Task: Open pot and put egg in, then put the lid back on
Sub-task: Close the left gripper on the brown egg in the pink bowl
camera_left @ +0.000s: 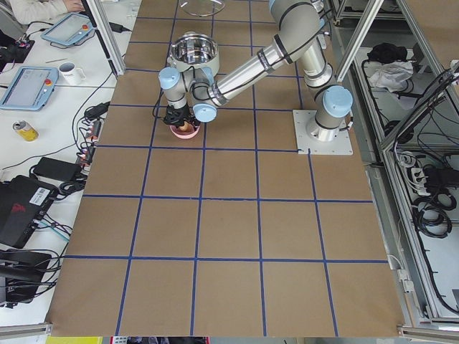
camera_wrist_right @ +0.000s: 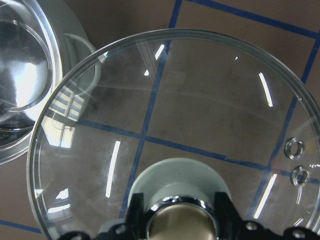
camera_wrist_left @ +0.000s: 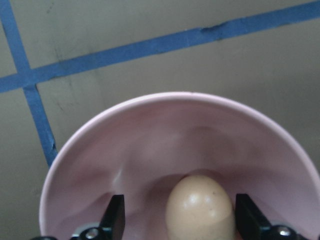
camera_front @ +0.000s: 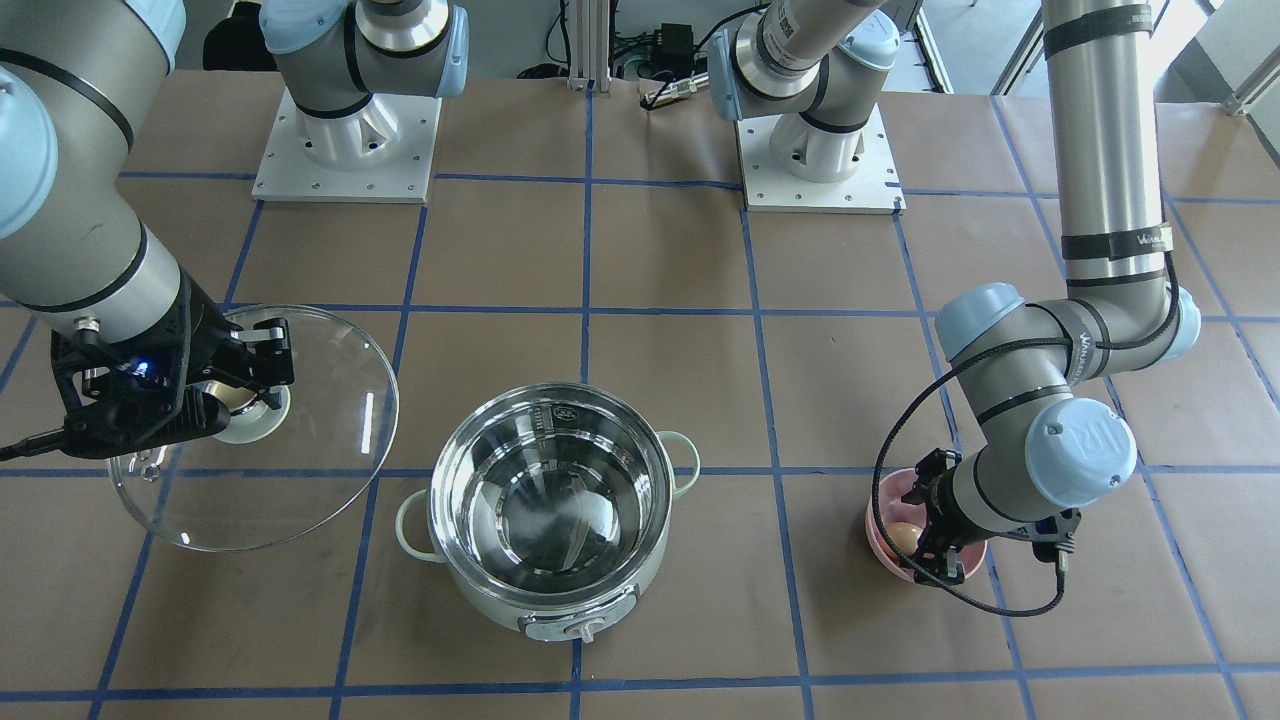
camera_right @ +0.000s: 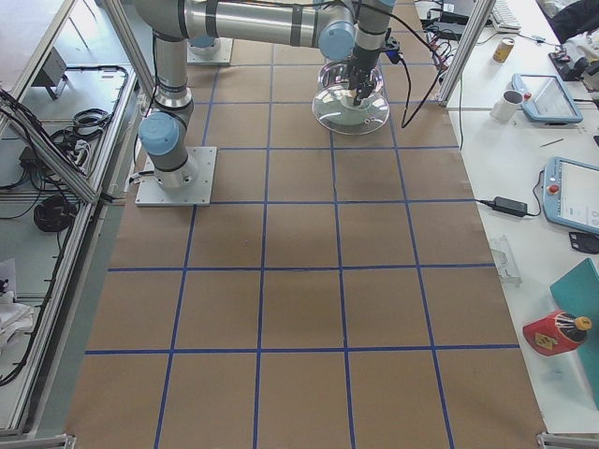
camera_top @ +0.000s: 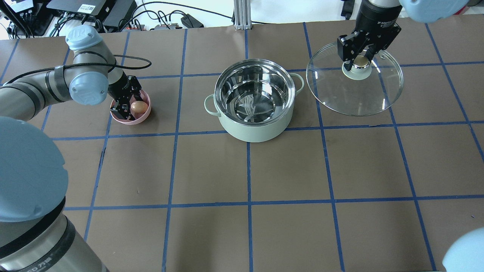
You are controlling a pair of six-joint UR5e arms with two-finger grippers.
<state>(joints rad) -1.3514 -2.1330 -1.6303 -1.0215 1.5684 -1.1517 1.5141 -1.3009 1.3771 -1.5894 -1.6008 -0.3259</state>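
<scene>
The egg lies in the pink bowl, well apart from the open pot. The left gripper has its fingers spread either side of the egg, not gripping it yet. The right gripper pinches the knob of the lid, which is beside the pot.

Table is covered in brown paper with a blue tape grid. Sitting right on it: a round mint-green electric pot mid-table, a small pink bowl well off to one side, and two metal base plates along the robot's edge. A clear glass dome lid is near the pot's other side, held up off the paper.
</scene>
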